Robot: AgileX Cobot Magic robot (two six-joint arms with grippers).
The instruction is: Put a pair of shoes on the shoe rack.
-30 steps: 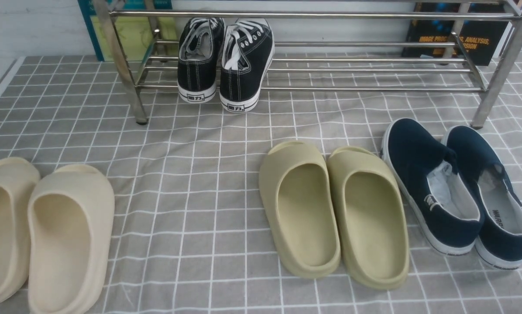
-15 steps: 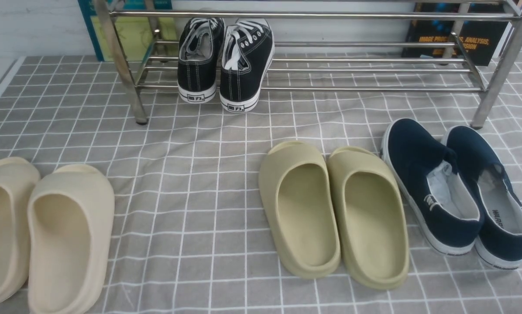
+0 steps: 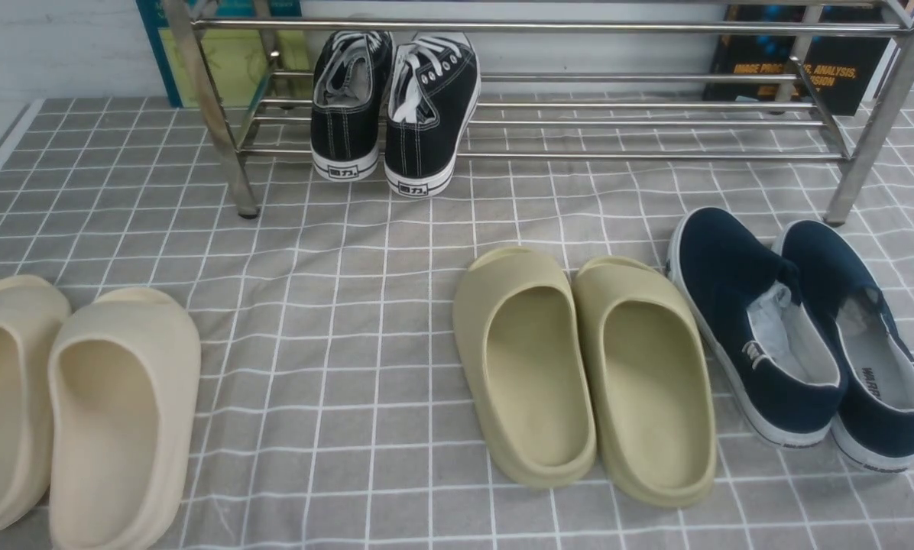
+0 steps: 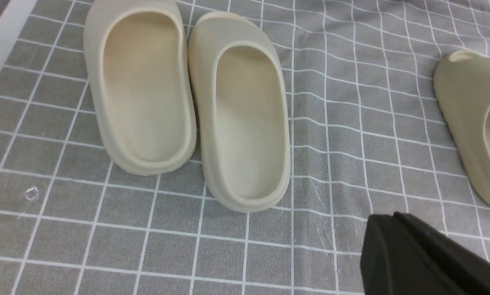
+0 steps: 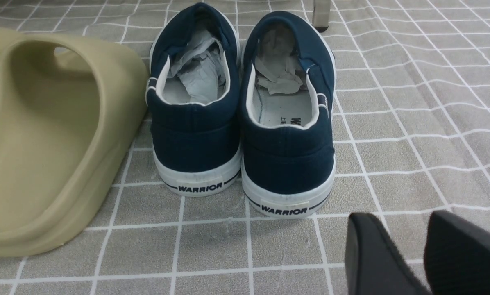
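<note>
The pair of shoes, two black canvas sneakers with white laces, rests on the lower bars of the shoe rack (image 3: 656, 156), near its left end. The left one (image 3: 346, 107) and the right one (image 3: 430, 114) stand side by side, heels toward me and jutting past the front bar. Neither gripper shows in the front view. In the left wrist view my left gripper (image 4: 388, 219) is shut and empty, hovering over the cloth near the cream slippers (image 4: 245, 123). My right gripper (image 5: 396, 221) is open with nothing between its fingers, just behind the heels of the navy slip-ons (image 5: 245, 110).
On the grey checked cloth lie cream slippers (image 3: 121, 412) at the front left, olive slippers (image 3: 579, 367) in the middle and navy slip-ons (image 3: 801, 328) at the right. Books (image 3: 801, 61) lean behind the rack. A rack leg (image 3: 854, 176) stands near the slip-ons.
A dark part of the left arm at the front view's left edge has drawn back out of view. The shoes on the rack have not moved.
</note>
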